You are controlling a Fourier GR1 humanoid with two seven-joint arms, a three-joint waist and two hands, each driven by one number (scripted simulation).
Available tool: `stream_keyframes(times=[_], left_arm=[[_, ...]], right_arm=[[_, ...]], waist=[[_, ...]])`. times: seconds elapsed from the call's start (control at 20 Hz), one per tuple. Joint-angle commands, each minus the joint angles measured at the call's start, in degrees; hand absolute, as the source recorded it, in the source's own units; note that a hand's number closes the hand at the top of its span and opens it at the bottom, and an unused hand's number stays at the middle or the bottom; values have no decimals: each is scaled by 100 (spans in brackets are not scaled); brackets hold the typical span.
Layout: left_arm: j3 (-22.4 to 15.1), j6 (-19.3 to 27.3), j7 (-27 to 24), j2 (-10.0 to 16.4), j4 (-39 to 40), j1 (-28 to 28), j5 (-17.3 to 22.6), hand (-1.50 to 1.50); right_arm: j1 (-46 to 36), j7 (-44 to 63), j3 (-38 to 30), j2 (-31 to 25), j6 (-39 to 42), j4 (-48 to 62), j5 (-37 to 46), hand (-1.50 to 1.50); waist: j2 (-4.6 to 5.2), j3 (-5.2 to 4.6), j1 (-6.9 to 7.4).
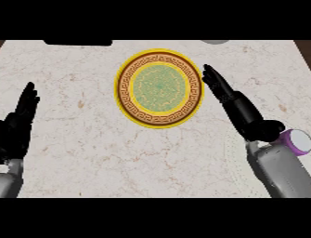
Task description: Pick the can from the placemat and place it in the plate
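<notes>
**Pale marble table (82,139): can (298,141) not yet lifted, plate (160,89) bare**

The table's veined, pale top fills the view. At the far left the left hand (14,128) rests open, fingers straight and pointing up, holding nothing and touching nothing. Well to that hand's right, and just left of the right hand's fingertips, lies the yellow-rimmed plate with its brown key-pattern band and green centre. Nothing is on it.

The right hand (243,109) is open as well, its fingers stretched out flat along the plate's right edge. They are close to the rim, but I cannot tell whether they touch it. The can, purple with a white top, stands just beside that hand's wrist on its outer, right side, behind the fingers rather than between them. No finger curls round it. The placemat under it is too faint to make out with any certainty.

As I judge it, nothing of the task is done. The grasp, the lift, the carry leftward to the plate and the release all remain.
</notes>
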Motion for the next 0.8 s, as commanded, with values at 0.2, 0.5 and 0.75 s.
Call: stream_keyframes(times=[0.2,0.5,0.75], left_arm=[[-344,-299,596,-691,258,554,535,0],[-792,-636,665,-1163,86,811,791,0],[-750,-871,682,-1092,84,826,821,0]], right_arm=[[-280,-244,-2318,-1986,1032,267,-1216,150],[126,-941,-3425,-2719,-108,1793,-379,-150],[681,-2452,-3906,-2981,1338,2833,-769,-150]], waist=[[90,134,-303],[128,152,-149],[76,129,-64]])
